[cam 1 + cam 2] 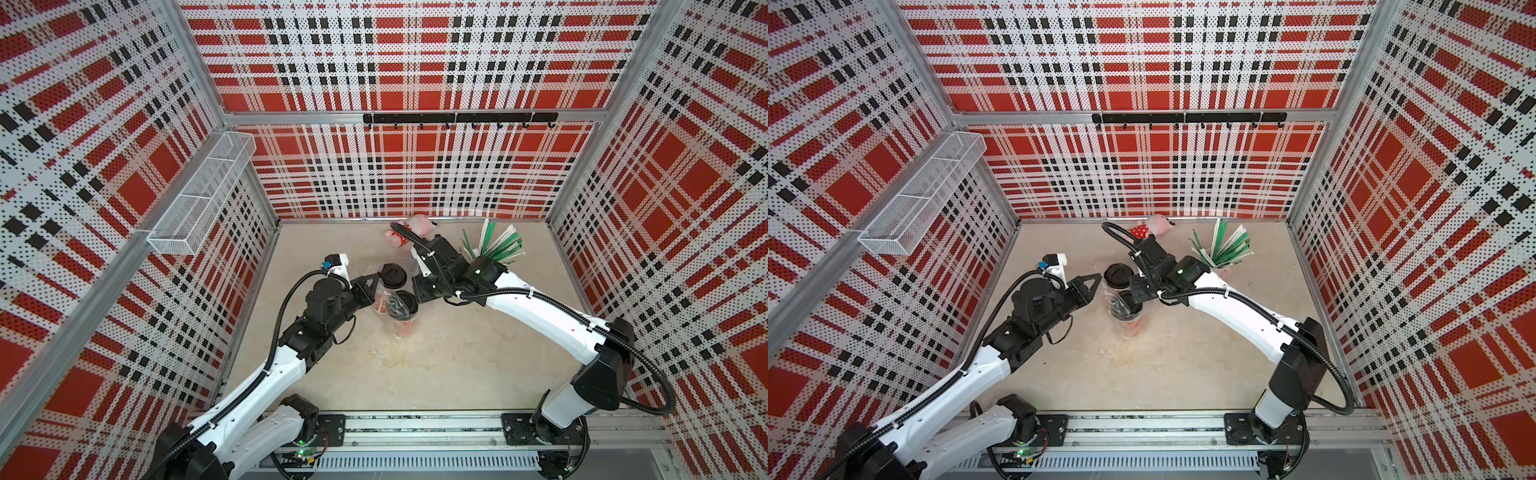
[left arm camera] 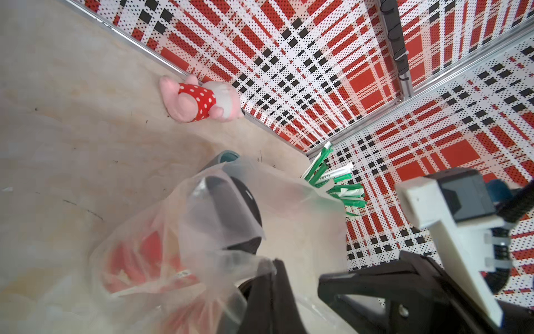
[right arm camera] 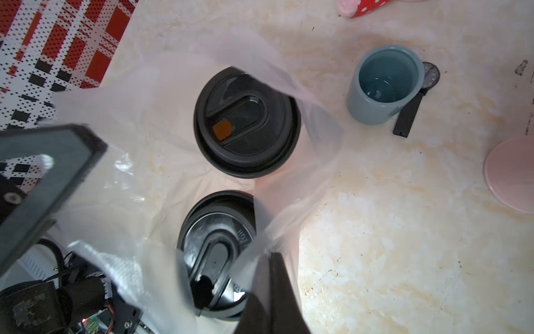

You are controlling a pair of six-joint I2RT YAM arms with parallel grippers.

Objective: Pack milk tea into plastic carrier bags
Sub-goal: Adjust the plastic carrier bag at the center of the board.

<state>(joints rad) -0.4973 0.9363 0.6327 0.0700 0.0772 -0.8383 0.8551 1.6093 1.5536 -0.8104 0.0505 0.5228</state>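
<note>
Two red milk tea cups with black lids [image 3: 247, 121] [image 3: 216, 254] stand side by side at mid-table, seen in both top views [image 1: 392, 275] [image 1: 1128, 305]. The clear, crinkly carrier bag [image 3: 138, 185] surrounds them, and red cup wall shows through its film [image 2: 138, 260]. My left gripper [image 2: 274, 263] is shut on a bunched edge of the bag on the cups' left [image 1: 375, 279]. On their right, my right gripper [image 3: 271, 257] is shut on the opposite edge of the film. In the top views its wrist hides its fingertips.
A short grey-blue cup [image 3: 384, 86] with a black strip beside it stands just behind the bag. Behind the right arm is a pink cup of green-white straws [image 1: 494, 247]. A pink plush toy [image 1: 409, 232] lies at the back wall. A wire basket [image 1: 203, 195] hangs on the left wall.
</note>
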